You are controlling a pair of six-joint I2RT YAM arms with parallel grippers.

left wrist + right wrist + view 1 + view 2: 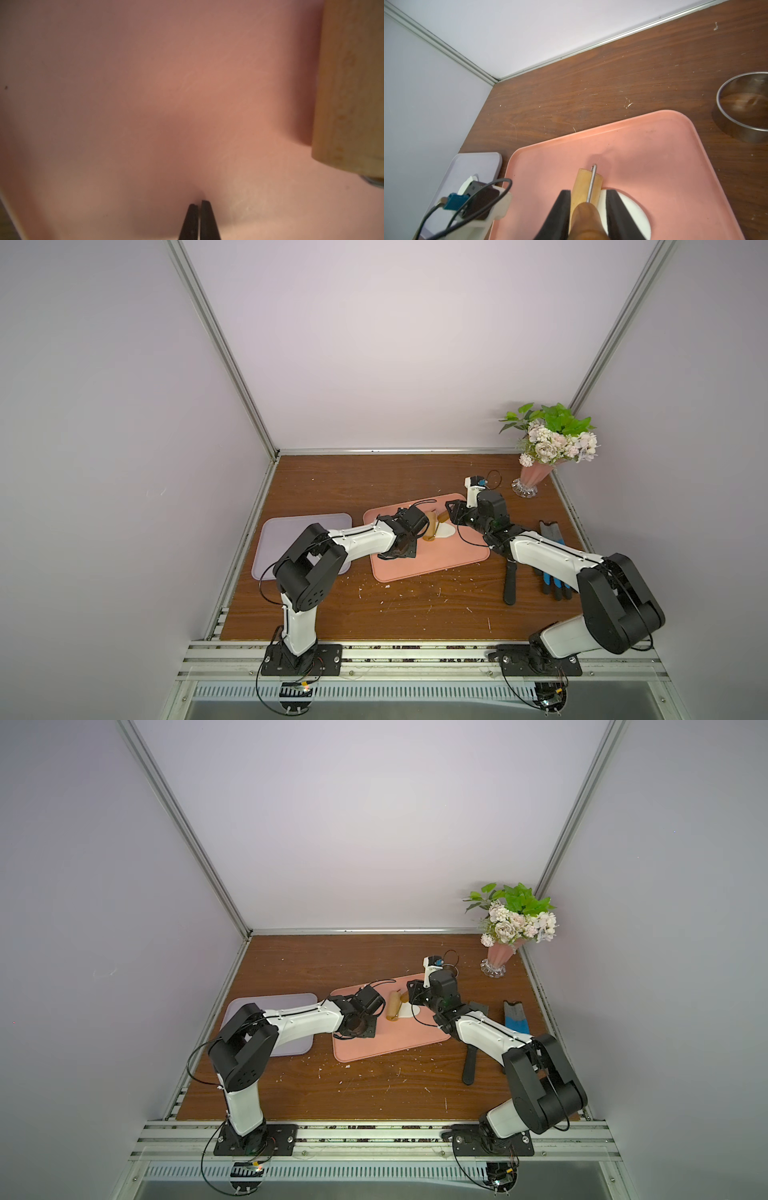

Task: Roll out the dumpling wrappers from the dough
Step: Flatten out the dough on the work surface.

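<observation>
Right wrist view | right gripper (588, 193) pinches wooden roller (583, 185) by its handle | dough (633, 209), thin white sheet on pink tray (654, 149), lies under roller, beneath this gripper | left gripper (199, 202) pressed together, tips at tray, roller just beside

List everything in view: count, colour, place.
table: 1, brown wood, white crumbs scattered on it
pink tray: 1, pink, table centre
lilac tray: 1, lilac, beside pink tray, left arm's side
roller: 1, tan wood, on pink tray
dough: 1 flat sheet, white, on pink tray, partly under roller
ring cutter: 1, steel, on table beside pink tray
vase: 1, pink, holding flowers, far right corner
glove: 1, grey and blue, right of pink tray
tool: 1, black, near glove
left hand: shut, at pink tray beside roller
right hand: closed on roller handle
</observation>
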